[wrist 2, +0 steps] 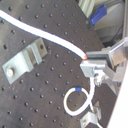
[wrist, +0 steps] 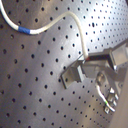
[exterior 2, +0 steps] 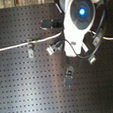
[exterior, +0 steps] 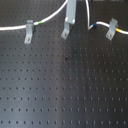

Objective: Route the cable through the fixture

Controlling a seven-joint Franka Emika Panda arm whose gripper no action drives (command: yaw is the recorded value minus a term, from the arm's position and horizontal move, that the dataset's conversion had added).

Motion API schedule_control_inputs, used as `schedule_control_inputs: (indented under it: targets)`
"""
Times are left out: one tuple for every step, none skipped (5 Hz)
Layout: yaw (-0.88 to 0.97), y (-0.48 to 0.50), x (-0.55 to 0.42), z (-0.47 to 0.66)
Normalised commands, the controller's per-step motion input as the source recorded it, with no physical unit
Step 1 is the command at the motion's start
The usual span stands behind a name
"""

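The white cable (exterior: 50, 18) runs from the first exterior view's left through the left fixture (exterior: 29, 32), with its green band (exterior: 35, 22) just past it, and rises to my gripper (exterior: 71, 14). The gripper is shut on the cable just above the middle fixture (exterior: 65, 31). From there the cable drops to a blue band (exterior: 91, 26) and passes the right fixture (exterior: 113, 29) at a yellow band (exterior: 117, 31). In the first wrist view the fingertips (wrist: 89, 58) pinch the cable (wrist: 75, 25) above a fixture (wrist: 75, 75). The second wrist view shows the same grip (wrist 2: 89, 59) and the blue band (wrist 2: 76, 91).
The black perforated breadboard (exterior: 65, 85) fills the scene. In the second exterior view my arm (exterior 2: 80, 14) hides the gripper, and further metal clips (exterior 2: 48, 23), (exterior 2: 69, 76) stand on the board. A blue object (wrist 2: 98, 12) lies off the board's edge.
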Motion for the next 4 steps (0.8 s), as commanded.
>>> schedule_control_inputs:
  targets:
    - [0.01, -0.034, -0.040, 0.08]
    - [0.00, 0.185, -0.432, 0.58]
    - [0.00, 0.072, -0.024, 0.00]
    - [0.00, 0.026, -0.048, 0.43]
